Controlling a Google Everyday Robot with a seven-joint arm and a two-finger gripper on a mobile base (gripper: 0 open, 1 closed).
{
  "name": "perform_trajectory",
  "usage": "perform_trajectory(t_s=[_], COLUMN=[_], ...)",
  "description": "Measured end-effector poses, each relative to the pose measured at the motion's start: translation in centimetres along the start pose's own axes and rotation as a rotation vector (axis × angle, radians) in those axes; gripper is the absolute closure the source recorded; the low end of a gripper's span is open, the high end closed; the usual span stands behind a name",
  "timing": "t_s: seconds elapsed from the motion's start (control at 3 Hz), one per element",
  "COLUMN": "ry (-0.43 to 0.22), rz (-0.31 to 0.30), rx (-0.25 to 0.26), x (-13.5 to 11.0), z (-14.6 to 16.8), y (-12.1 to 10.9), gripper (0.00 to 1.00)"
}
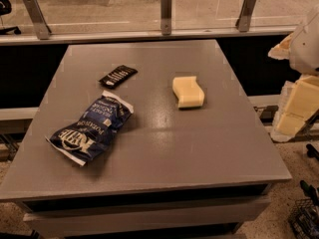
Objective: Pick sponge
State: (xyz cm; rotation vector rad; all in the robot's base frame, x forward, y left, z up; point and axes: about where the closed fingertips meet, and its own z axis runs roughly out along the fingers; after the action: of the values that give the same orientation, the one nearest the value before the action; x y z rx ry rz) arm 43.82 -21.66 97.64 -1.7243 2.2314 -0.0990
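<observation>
The sponge point(188, 91) is a pale yellow foam block with a curved notch. It lies flat on the grey table point(164, 153), right of centre and toward the back. My gripper point(295, 108) shows as pale cream parts at the right edge of the view, beyond the table's right side. It is well to the right of the sponge, apart from it, and holds nothing that I can see.
A blue crinkled snack bag point(92, 128) lies on the table's left half. A small black packet point(118, 76) lies behind it. A glass railing with metal posts point(166, 11) runs behind the table. A wire basket point(304, 218) stands on the floor at bottom right.
</observation>
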Motion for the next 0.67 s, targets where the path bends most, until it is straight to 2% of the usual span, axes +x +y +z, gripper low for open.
perform_trajectory(t_s=[0.33, 0.67], ry=[0.0, 0.02], rz=[-0.002, -0.033], rx=[0.003, 0.002], x=[-0.1, -1.6], z=[0.0, 0.3], y=[0.0, -0.1], gripper=[0.0, 0.0])
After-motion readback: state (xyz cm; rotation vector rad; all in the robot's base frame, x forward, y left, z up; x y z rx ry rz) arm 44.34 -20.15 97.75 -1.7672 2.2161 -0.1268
